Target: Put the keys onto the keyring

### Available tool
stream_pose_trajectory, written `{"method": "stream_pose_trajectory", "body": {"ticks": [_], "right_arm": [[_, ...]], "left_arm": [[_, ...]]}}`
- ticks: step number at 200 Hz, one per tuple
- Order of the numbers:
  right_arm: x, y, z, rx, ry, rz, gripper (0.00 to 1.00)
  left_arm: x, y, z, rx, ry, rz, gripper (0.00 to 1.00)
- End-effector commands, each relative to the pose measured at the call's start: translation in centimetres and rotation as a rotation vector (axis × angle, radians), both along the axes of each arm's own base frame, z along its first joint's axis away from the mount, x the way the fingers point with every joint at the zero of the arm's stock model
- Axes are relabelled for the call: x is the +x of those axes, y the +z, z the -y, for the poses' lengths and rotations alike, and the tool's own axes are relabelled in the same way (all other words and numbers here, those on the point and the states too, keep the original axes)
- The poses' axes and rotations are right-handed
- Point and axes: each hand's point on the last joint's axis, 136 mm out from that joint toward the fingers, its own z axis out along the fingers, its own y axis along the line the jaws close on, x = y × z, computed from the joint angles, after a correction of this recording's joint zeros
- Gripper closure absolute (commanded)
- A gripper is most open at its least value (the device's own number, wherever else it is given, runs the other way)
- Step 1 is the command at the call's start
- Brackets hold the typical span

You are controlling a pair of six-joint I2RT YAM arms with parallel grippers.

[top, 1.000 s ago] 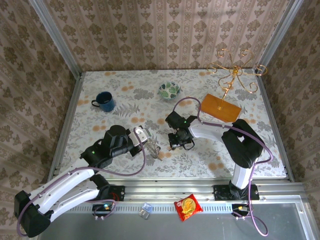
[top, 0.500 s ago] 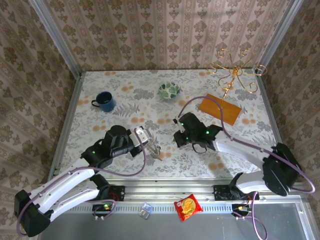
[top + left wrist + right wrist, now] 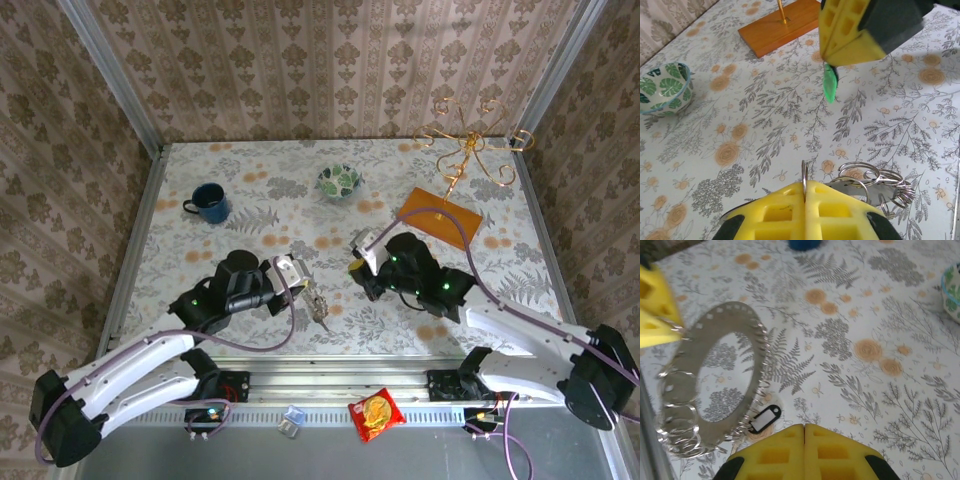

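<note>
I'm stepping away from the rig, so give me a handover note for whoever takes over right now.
Left claw: shut on the keyring, pinched upright at its tips.
Right claw: shut on the keys, whose green end hangs below it.
Done: both things are gripped, facing each other with a gap between.
Left: thread the keys onto the keyring.

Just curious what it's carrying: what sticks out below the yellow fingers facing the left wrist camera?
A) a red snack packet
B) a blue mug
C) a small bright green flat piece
C: a small bright green flat piece hangs pinched in the shut right gripper.
</note>
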Motion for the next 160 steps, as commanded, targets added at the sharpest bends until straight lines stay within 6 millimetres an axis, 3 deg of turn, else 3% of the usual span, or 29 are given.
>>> {"method": "stream_pose_trajectory", "body": {"ticks": [1,90,160], "right_arm": [[-1.6,1.2,-0.6,0.000,0.147,0.131,1.00],[-4.0,1.6,-0.1,0.016,0.229,0.153,1.00],[-5.3,4.1,-2.4,0.136,0.343,0.140,1.00]], "left_arm": [[-0.3,1.7,1.4,-0.076,-0.050,0.019,1.00],[-1.1,1.9,3.3,-0.109,-0.177,0.109,1.00],[-1.3,1.4,3.8,-0.068,-0.197,0.140,1.00]]}}
